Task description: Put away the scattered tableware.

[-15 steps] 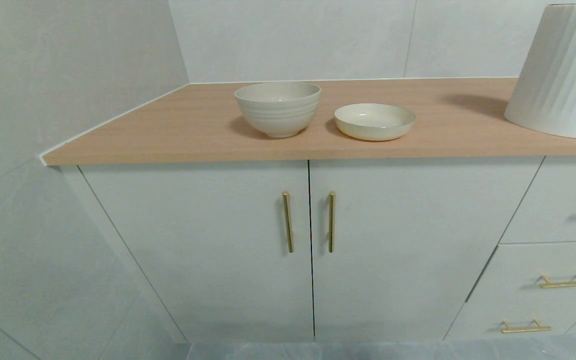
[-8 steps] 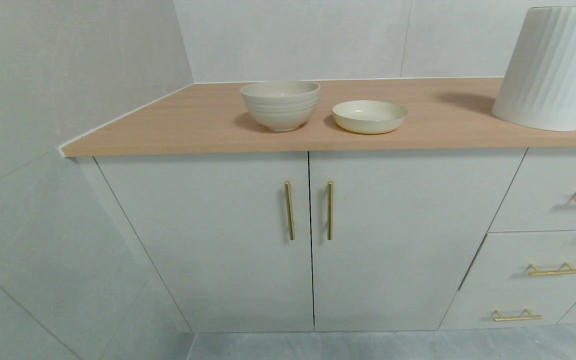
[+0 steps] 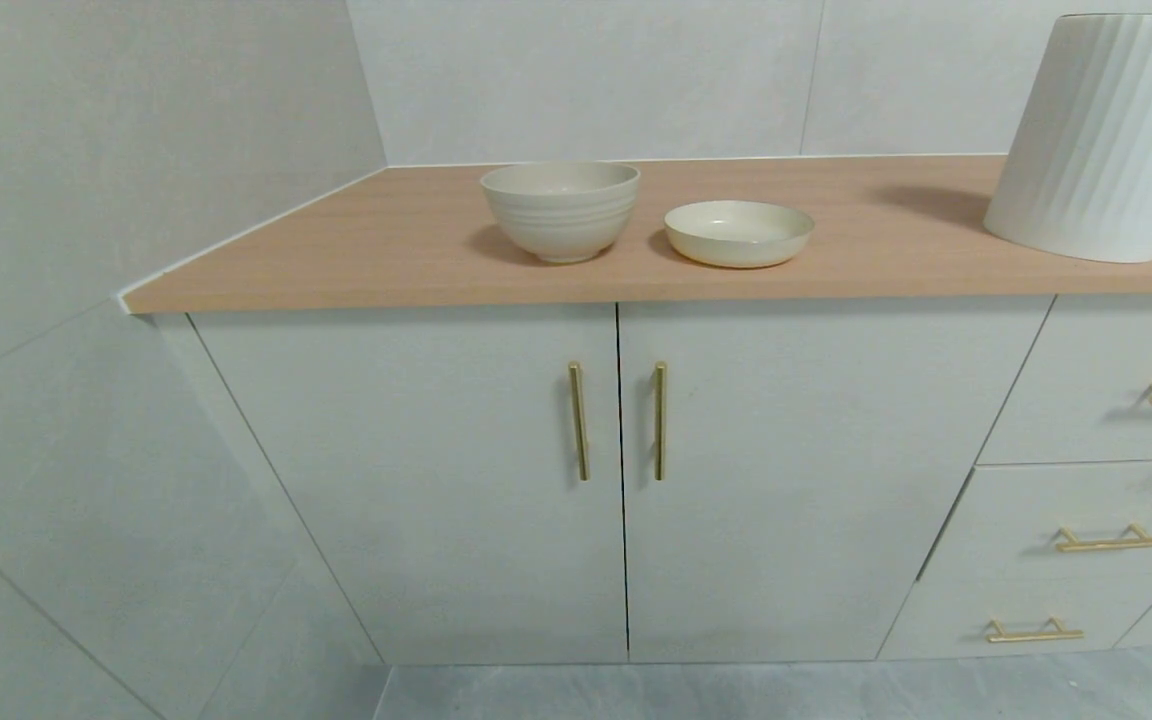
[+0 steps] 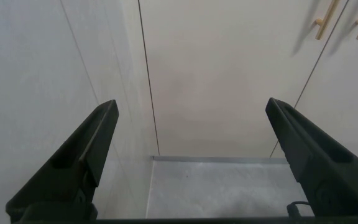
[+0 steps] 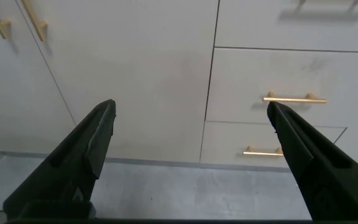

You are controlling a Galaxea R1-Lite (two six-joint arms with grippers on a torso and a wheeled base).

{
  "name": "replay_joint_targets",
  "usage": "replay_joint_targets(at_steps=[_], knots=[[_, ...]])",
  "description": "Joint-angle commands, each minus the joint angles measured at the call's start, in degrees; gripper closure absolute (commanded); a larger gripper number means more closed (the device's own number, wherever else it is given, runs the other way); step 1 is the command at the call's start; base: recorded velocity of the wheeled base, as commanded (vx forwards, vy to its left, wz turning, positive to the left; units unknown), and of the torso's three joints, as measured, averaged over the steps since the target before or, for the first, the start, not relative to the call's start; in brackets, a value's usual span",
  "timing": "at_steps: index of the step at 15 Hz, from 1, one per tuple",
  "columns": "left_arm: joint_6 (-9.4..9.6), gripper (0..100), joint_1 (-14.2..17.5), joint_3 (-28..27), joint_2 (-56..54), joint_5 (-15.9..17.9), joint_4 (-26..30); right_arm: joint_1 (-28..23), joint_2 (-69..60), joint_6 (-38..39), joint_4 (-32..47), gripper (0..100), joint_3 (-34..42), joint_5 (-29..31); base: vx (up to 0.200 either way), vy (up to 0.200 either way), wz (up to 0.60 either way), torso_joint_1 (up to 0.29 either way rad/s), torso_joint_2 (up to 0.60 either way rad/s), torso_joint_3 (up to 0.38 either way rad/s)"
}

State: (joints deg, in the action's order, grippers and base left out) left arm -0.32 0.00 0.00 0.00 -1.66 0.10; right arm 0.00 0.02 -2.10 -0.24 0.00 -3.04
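tableware: ribbed bowl (image 3: 560, 210) and shallow dish (image 3: 738, 232) sit apart, side by side, on the countertop (image 3: 336, 265).
grippers: left gripper (image 4: 191, 109) and right gripper (image 5: 190, 107) hang low before the cabinet (image 3: 416, 480), jaws spread, empty.
relation: tableware lies above both; bowl probably suits the left arm, dish the right.
views: head camera takes in the countertop; wrist cameras, door handles (image 4: 325, 18) and drawers (image 5: 272, 74).

Head camera: we look forward and down, mid-range, over light wooden countertop (image 3: 386, 250) onto white double cabinet doors with vertical gold bar handles (image 3: 496, 480). Both wrist cameras: low, near grey floor (image 4: 216, 186), facing cabinet front closer; we find same handle pair in both. Right wrist shares white gold-handled drawers (image 5: 278, 81) with head.
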Motion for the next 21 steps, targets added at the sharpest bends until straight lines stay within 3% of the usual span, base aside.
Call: replay_joint_targets(at_steps=[1, 3, 8, 17, 21], knots=[[-0.03, 0, 0.0, 0.0, 0.0, 0.0, 0.0, 0.0, 0.2, 0.1, -1.2, 0, -1.5, -0.7, 0.0, 0.0, 0.0, 0.0, 0.0, 0.0], [-0.03, 0, 0.0, 0.0, 0.0, 0.0, 0.0, 1.3, 3.9, 1.8, -0.9, 0, -7.9, -5.4, 0.0, 0.0, 0.0, 0.0, 0.0, 0.0], [-0.03, 0, 0.0, 0.0, 0.0, 0.0, 0.0, 4.6, 21.3, 1.9, -1.3, 0, -10.7, -12.3, 0.0, 0.0, 0.0, 0.0, 0.0, 0.0], [-0.03, 0, 0.0, 0.0, 0.0, 0.0, 0.0, 13.4, 58.8, 1.9, -5.6, 0, -25.9, -12.3, 0.0, 0.0, 0.0, 0.0, 0.0, 0.0], [-0.03, 0, 0.0, 0.0, 0.0, 0.0, 0.0, 19.7, 72.7, 2.4, -18.5, 0, -28.9, -12.1, 0.0, 0.0, 0.0, 0.0, 0.0, 0.0]])
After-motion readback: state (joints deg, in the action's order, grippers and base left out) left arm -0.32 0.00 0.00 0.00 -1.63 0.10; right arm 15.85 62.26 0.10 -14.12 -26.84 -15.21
